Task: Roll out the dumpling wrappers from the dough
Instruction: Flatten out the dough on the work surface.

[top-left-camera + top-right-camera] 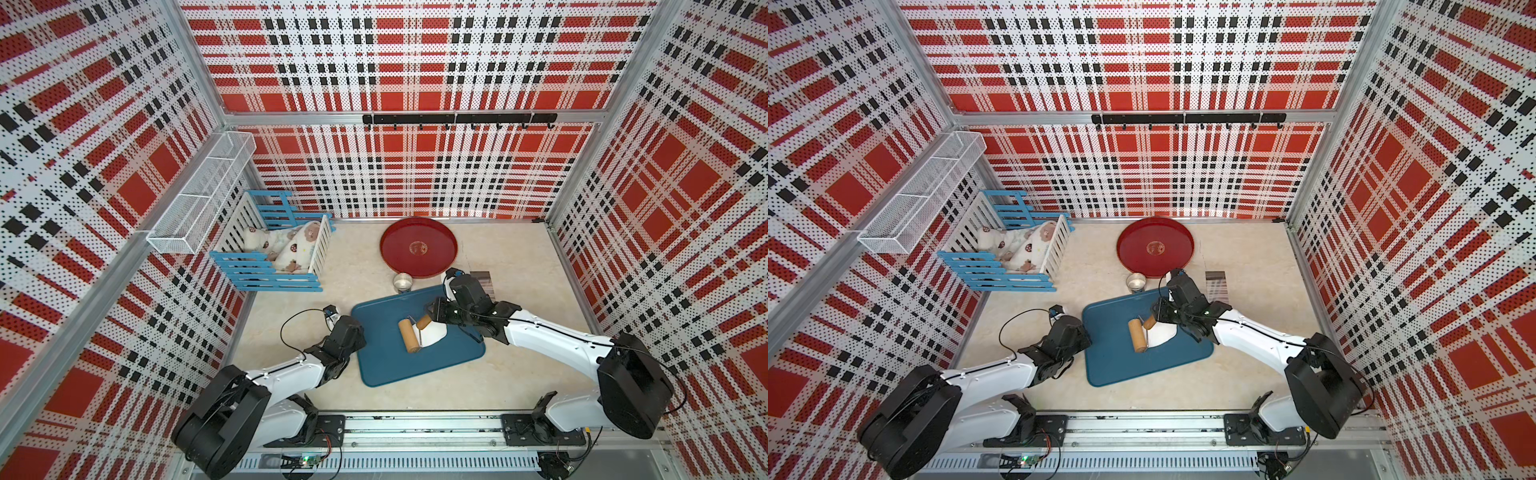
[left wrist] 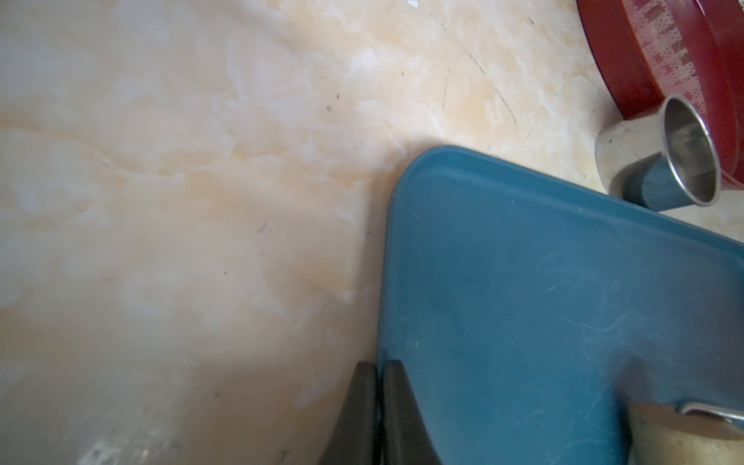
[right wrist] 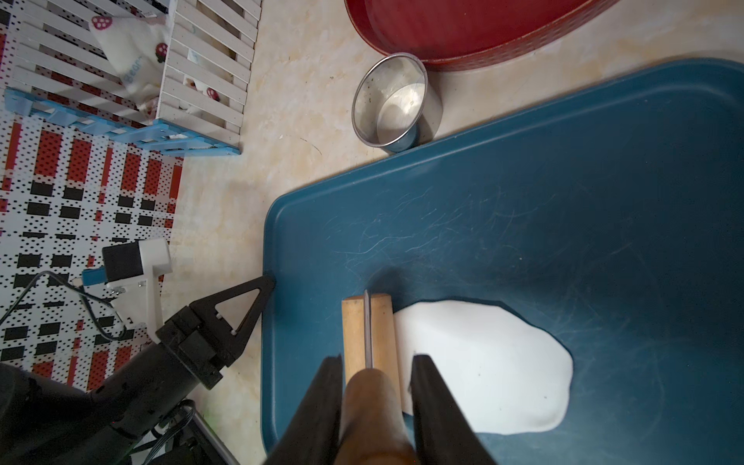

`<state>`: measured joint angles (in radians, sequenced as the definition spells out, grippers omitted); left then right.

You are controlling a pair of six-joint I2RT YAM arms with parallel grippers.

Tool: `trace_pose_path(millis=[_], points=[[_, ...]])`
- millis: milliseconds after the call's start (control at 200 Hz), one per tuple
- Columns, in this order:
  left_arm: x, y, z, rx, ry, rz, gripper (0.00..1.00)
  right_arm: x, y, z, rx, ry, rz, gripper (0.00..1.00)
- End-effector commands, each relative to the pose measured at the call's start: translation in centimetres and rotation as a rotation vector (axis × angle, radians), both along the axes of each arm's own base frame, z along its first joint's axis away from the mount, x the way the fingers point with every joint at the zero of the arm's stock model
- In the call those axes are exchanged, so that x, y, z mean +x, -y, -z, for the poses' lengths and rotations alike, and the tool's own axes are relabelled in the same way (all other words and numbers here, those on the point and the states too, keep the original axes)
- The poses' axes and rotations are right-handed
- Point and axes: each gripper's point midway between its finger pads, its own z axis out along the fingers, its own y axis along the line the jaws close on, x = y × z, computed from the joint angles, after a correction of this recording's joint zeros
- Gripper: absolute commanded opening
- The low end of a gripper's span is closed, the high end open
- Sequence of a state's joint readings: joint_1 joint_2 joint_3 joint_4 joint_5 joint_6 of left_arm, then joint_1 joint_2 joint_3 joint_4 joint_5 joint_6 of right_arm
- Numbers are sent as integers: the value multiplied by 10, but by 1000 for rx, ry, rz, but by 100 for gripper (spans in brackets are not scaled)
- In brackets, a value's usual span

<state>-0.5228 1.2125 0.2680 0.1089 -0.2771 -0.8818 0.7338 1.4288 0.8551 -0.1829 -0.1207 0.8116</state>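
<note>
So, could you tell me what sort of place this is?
Likely a staged robot test cell rather than a real kitchen: plaid perforated walls, a toy crib, and dough on a blue tray.

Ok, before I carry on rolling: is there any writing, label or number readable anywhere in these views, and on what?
"Bear": faint pale blue print on the white mushroom-patterned cloth in the slatted crib; the last letters are not sharp.
Emblem at the centre of the red tray: too small to read.
Striped card: nothing legible.
No other text shows.
</note>
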Motion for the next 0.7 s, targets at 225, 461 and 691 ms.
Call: trace_pose_path(millis=[225, 461, 691], points=[[1, -9, -6, -27, 25, -71, 0, -58, 30, 78, -280, -242, -96, 0], [1, -10, -7, -28, 30, -71, 0, -50, 11, 65, -249, -217, -116, 0], [0, -14, -6, -27, 33, -77, 0, -35, -37, 10, -60, -124, -183, 0]])
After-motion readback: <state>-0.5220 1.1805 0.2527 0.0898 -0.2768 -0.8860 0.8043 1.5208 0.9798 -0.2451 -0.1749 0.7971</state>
